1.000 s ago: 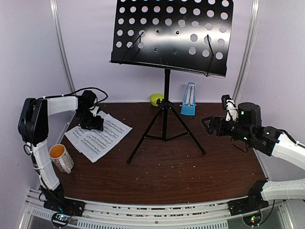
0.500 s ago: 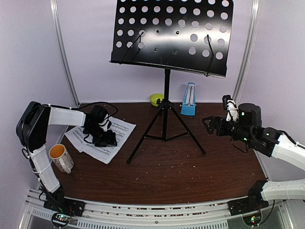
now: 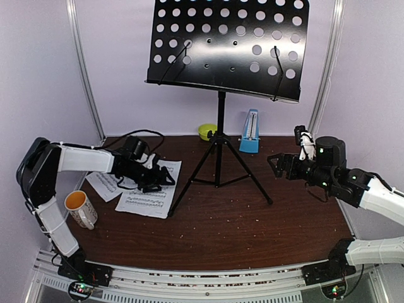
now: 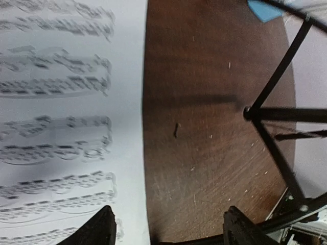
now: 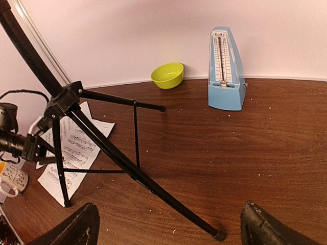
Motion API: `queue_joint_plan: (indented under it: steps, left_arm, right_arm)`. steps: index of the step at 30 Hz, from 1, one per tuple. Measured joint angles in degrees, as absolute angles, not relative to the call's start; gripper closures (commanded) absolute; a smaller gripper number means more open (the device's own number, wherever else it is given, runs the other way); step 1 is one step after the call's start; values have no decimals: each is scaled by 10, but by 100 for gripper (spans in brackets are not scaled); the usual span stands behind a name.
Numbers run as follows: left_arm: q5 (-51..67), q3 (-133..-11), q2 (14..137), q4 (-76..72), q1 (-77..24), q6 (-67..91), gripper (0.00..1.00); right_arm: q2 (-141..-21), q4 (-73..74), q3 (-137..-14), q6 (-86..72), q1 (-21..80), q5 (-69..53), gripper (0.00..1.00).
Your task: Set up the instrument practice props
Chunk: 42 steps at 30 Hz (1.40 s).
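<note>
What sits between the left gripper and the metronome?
The black music stand's tripod stands between them; top external and left wrist views show it.

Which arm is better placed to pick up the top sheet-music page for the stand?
Left. The left gripper is open right over the edge of the sheet-music page, one finger above paper. The right gripper, also open, hangs beyond the music stand legs, far from the paper.

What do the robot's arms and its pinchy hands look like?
The left arm and right arm have white tube shells with chunky black joints. The left gripper and right gripper are black, with two blunt fingers each. A thin black cable loops by the left arm. Tiny green lights glow on the right arm.
</note>
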State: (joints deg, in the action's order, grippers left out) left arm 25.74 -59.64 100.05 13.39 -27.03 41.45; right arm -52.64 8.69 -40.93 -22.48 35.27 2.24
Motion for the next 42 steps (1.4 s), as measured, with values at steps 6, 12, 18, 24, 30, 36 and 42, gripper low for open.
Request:
queue_joint_plan:
  steps: [6,12,18,24,30,36,42]
  left_arm:
    - [316,-621,974,120,-116,363,24]
    - [338,-712,1046,140,-40,317,24]
    - [341,-799,1144,183,-6,291,22]
    - [342,-882,1226,226,-4,270,22]
    - [354,-935,1274,251,-4,259,31]
    - [393,-961,1310,262,-4,240,34]
    - [429,-940,1309,258,-4,221,50]
  right_arm:
    - [-521,88,-409,-225,353,22,4]
    - [-513,90,-409,-225,353,24,4]
    - [-496,100,-409,-228,353,30,4]
    - [-486,109,-409,-230,353,35,4]
    - [-474,129,-409,-229,353,42,3]
    - [-464,141,-410,-227,353,50,3]
    - [-467,144,-411,-225,353,50,3]
